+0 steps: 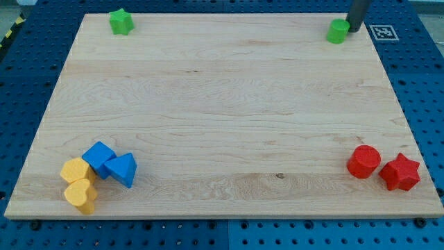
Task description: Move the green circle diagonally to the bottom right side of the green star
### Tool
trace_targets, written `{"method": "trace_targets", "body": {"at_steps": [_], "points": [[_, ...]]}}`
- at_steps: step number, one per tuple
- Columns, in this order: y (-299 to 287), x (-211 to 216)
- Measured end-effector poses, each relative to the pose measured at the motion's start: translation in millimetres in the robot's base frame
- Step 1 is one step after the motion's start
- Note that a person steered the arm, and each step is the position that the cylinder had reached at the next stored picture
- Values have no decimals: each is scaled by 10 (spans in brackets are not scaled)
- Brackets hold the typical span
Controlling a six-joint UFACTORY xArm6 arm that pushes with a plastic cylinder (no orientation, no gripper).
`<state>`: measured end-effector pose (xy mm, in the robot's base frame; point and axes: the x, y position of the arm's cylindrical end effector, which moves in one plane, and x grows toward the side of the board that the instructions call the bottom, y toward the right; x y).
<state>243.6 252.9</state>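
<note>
The green circle (338, 31) is a short green cylinder at the view's top right, near the board's top edge. The green star (121, 21) sits at the view's top left, also near the top edge, far to the circle's left. The dark rod comes down from the view's top edge, and my tip (354, 30) stands just to the right of the green circle, touching or almost touching its right side.
The wooden board (222, 111) lies on a blue pegboard table. A blue cube (98, 158), a blue triangle (123, 169), a yellow hexagon (75, 171) and a yellow heart (81, 196) cluster at the bottom left. A red circle (363, 161) and a red star (400, 172) sit at the bottom right.
</note>
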Motion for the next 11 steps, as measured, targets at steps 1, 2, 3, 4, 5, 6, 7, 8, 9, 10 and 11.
{"method": "trace_targets", "body": {"at_steps": [1, 2, 3, 4, 5, 6, 7, 8, 9, 10, 11], "points": [[-324, 119], [-521, 188], [-521, 220], [-447, 259], [-446, 382], [-452, 407], [-659, 407], [-1059, 485], [-1516, 638], [-2003, 688], [-2555, 688]]}}
